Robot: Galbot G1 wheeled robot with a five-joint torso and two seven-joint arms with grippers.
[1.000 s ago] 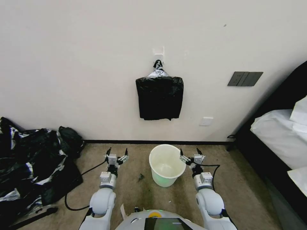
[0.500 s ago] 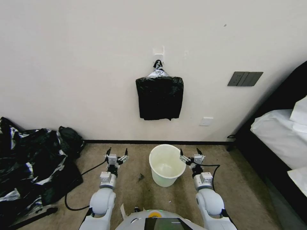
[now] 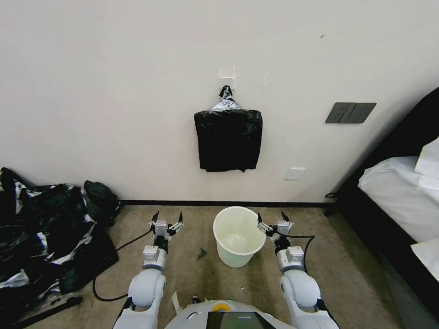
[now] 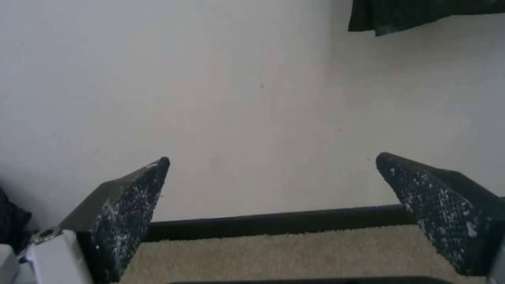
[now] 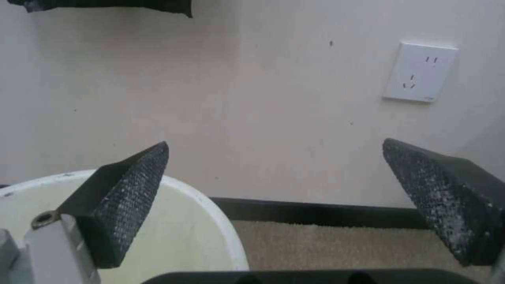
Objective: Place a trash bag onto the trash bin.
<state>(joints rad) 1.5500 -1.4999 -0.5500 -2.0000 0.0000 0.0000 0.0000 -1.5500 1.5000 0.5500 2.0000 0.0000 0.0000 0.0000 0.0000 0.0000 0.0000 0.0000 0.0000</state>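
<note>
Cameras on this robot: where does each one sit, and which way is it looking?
Head view: on the head, looking forward and down at the bin, the black bundle hung on the wall, and the open left tool and right tool.
Left wrist view: on the left wrist, facing wall and carpet between its fingers.
Right wrist view: on the right wrist, facing wall and socket over the bin's rim.
Shared: both wrist views catch the bundle's lower edge.

Bedroom: bed, carpet, wall socket.
</note>
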